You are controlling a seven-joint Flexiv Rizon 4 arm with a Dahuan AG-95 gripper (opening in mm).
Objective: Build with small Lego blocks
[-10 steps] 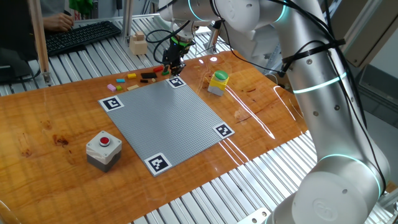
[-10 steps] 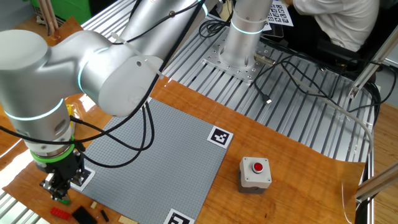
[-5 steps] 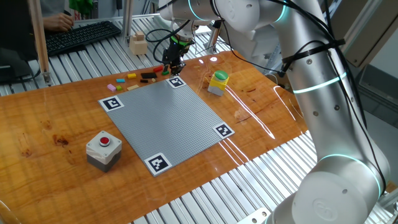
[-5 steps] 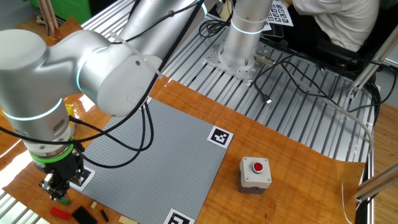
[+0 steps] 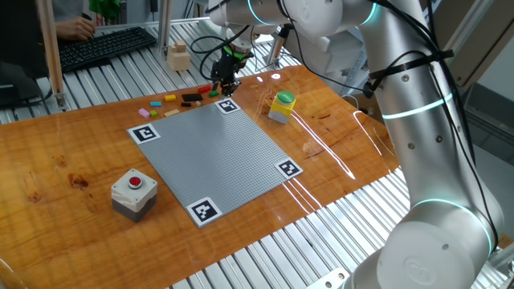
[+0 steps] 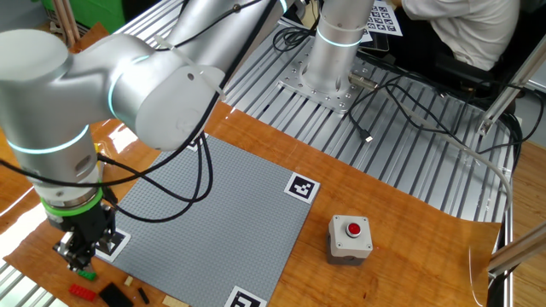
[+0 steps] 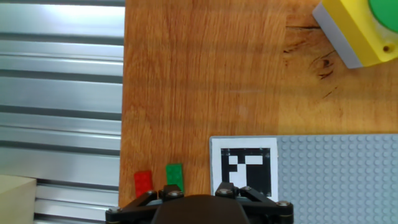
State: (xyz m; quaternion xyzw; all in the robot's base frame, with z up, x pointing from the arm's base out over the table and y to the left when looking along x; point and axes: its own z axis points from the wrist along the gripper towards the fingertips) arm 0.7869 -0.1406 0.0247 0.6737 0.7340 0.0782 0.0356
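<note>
A: Where is the gripper [image 5: 218, 87] right now?

B: In one fixed view it hangs near the top centre of the frame, pointing down at the far corner of the grey baseplate [image 5: 215, 152]. In the other fixed view it sits at the lower left, just over the wooden table [image 6: 401, 247], beside a black-and-white marker tag [image 6: 109, 243].

A: Are the fingers apart or clamped on something?

B: Apart. The fingertips are tiny in the fixed views, but the hand view shows a gap between them along the bottom edge.

A: And the small Lego blocks?

B: They lie in a loose row on the table along the baseplate's far edge, upper centre of one fixed view: a pink block [image 5: 144, 113], a yellow block [image 5: 155, 104], a red block [image 5: 170, 98], a black block [image 5: 191, 98]. In the hand view, a red block [image 7: 143, 182] and a green block [image 7: 175, 176] lie side by side at the bottom left, just left of the tag.

A: What else is on the table?

B: A yellow container with a green top [image 5: 282, 105] right of the gripper, a grey box with a red button [image 5: 133, 193] at lower left, and a pale wooden block [image 5: 178, 56] behind on the metal slats.
</note>
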